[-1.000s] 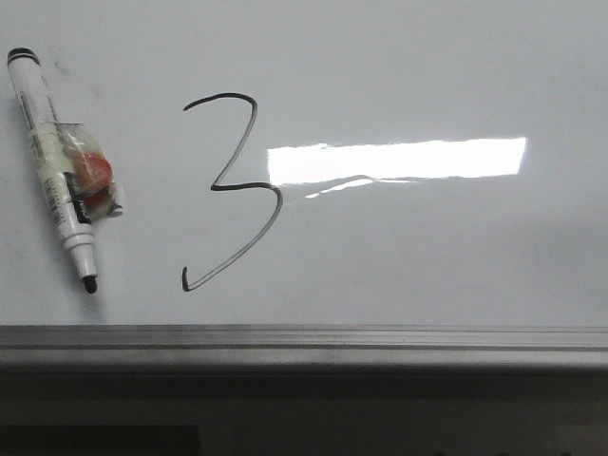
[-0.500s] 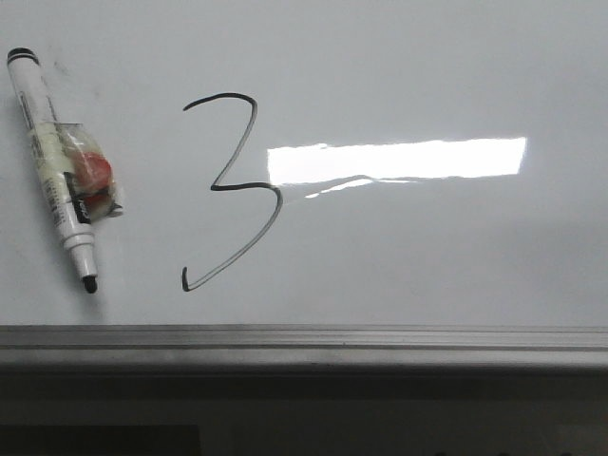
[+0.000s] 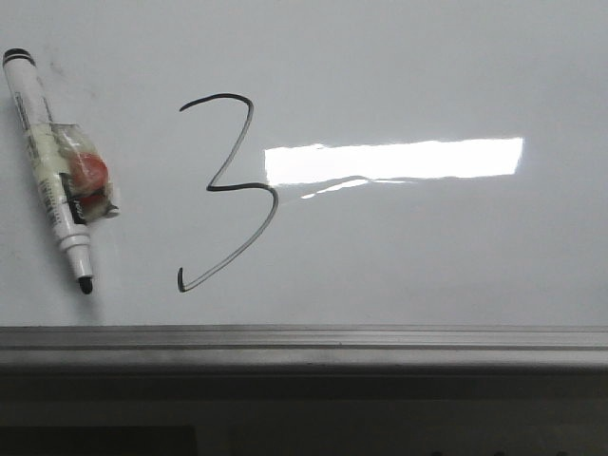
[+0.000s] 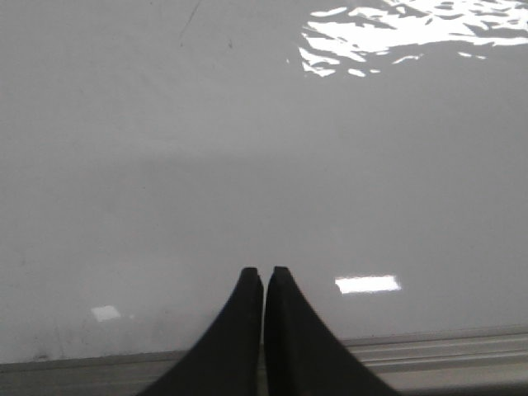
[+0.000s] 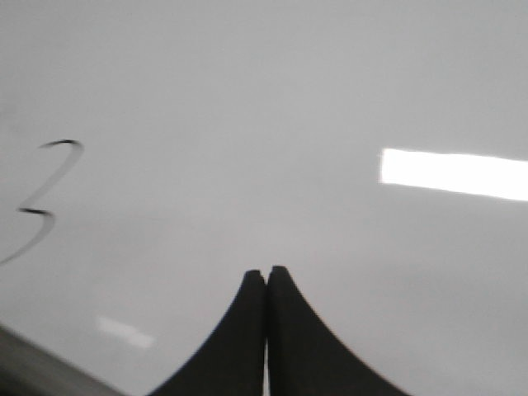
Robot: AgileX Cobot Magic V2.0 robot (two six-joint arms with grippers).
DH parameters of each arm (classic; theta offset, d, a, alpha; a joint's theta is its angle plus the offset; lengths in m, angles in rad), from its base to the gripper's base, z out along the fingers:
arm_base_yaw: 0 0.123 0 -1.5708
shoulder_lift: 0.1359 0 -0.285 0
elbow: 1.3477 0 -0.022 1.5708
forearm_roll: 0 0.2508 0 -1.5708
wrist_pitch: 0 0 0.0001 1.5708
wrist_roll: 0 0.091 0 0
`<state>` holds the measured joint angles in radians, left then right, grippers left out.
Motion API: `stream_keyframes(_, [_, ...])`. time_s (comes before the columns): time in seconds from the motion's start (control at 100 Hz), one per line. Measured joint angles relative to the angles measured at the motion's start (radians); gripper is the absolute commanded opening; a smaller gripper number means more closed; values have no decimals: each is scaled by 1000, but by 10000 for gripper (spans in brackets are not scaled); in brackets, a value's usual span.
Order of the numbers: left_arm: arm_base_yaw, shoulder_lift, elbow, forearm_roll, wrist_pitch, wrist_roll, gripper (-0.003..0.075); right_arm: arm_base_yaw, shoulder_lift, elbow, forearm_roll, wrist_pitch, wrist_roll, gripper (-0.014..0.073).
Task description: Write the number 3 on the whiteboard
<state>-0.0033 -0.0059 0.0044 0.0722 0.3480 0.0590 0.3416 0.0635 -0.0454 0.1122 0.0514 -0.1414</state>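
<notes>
A thin black hand-drawn number 3 (image 3: 228,190) stands on the glossy whiteboard (image 3: 399,256), left of the bright glare. It also shows in the right wrist view (image 5: 41,202). A white marker (image 3: 52,171) with a black tip and a taped red piece lies uncapped on the board at the far left, held by nothing. My left gripper (image 4: 264,272) is shut and empty above the board near its frame. My right gripper (image 5: 266,272) is shut and empty above bare board, apart from the 3. Neither gripper shows in the front view.
A grey metal frame strip (image 3: 304,342) runs along the board's near edge, with a dark area below it. The frame also shows in the left wrist view (image 4: 445,351). A bright rectangular glare (image 3: 394,160) lies right of the 3.
The whole front view has shifted a few pixels to the left; the marker and the 3 keep their places on the board.
</notes>
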Motion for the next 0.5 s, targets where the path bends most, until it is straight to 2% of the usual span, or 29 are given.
stream_keyframes(0.14, [0,0,0,0,2,0,-20,-247,16,26,-9,0,2,-66])
stream_keyframes(0.23, [0,0,0,1,2,0,-20,-362,16,57,-12,10,7,-66])
stream_keyframes(0.34, [0,0,0,1,2,0,-20,-421,4,57,-35,43,24,-66])
stream_keyframes(0.5, [0,0,0,1,2,0,-20,-426,-62,57,-80,212,35,-66])
